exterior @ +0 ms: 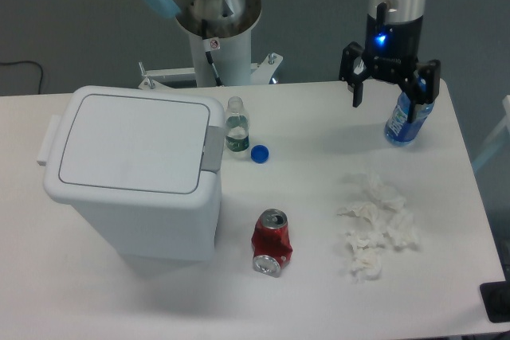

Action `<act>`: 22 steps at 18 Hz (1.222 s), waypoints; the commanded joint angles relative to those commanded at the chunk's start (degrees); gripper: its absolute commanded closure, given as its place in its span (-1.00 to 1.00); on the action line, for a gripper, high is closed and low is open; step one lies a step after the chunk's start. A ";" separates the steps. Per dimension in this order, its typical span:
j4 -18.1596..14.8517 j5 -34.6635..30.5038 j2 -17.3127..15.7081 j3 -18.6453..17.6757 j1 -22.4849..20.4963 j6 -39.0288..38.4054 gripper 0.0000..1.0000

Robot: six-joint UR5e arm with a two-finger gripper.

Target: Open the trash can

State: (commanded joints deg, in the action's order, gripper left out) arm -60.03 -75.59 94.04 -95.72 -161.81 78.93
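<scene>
Gripper (388, 95) jaws spread, empty, far right | risk: clipping blue plastic bottle (405, 116) beside it | large white plastic trash can (131, 171) lid closed, far left, untouched

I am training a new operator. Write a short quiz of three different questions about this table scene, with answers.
1. True or false: the lid of the trash can is shut.
2. Which thing lies nearest the small clear bottle? A. the tissues B. the blue cap C. the red can
3. Fill in: the gripper is open and holds ____.

Key
1. True; the lid lies flat on the bin.
2. B; the cap lies just to the right of the bottle in the picture.
3. Nothing; it hangs above the table's far right part, by the blue bottle, far from the trash can.
</scene>
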 joint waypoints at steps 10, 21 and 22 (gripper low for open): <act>0.00 11.76 1.85 5.98 4.22 -23.89 -1.00; 0.00 15.82 1.67 6.51 9.75 -37.97 -1.00; 0.00 15.82 1.76 6.42 10.37 -38.85 -1.00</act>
State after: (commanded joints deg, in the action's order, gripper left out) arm -60.03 -59.77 95.80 -89.30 -151.44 40.09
